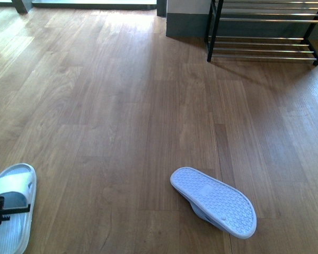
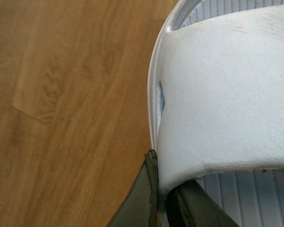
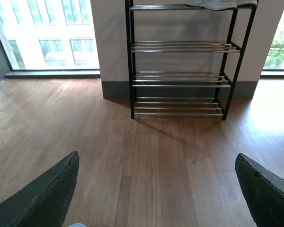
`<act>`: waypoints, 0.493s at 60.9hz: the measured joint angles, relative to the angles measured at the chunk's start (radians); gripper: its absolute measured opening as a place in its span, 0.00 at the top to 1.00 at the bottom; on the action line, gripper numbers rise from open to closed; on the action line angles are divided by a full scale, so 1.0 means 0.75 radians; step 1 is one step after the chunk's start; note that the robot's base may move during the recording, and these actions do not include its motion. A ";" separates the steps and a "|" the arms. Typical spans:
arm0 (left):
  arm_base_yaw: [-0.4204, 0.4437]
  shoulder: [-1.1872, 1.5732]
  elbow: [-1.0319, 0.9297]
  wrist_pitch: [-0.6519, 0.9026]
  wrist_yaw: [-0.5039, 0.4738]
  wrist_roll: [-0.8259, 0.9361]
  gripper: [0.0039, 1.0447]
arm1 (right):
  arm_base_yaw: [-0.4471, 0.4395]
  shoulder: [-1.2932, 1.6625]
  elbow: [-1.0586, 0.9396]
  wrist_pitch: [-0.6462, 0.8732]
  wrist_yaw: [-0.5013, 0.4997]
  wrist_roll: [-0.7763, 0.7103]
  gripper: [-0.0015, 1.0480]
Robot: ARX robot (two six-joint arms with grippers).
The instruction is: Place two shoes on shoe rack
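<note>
One pale blue slide [image 1: 16, 233] is being lifted upright off the wood floor at the near left. My left gripper [image 1: 4, 204] is shut on its strap. In the left wrist view the two dark fingers [image 2: 142, 198] pinch the strap's edge [image 2: 227, 94], with the ribbed footbed [image 2: 246, 198] under it. The other pale blue slide [image 1: 214, 201] lies sole up near the middle right, touched by no gripper. The shoe rack [image 1: 265, 37] stands at the far right, its black frame and chrome bars [image 3: 180, 46] facing my right gripper [image 3: 156, 189], which is open over bare floor well short of it.
A grey-based wall column [image 1: 185, 21] stands just left of the rack, and windows [image 3: 42, 33] run along the far wall. Something white [image 3: 217, 4] rests on the rack's top tier. Wood floor [image 1: 122, 106] stretches between the slides and the rack.
</note>
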 joint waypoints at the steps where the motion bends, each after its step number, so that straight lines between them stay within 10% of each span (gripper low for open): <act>1: 0.000 -0.025 -0.015 -0.005 -0.003 -0.005 0.98 | 0.000 0.000 -0.001 0.000 0.000 0.000 0.09; 30: 0.009 -1.551 -0.677 -0.642 0.069 -0.113 0.98 | 0.000 0.000 0.000 0.000 0.000 0.000 0.09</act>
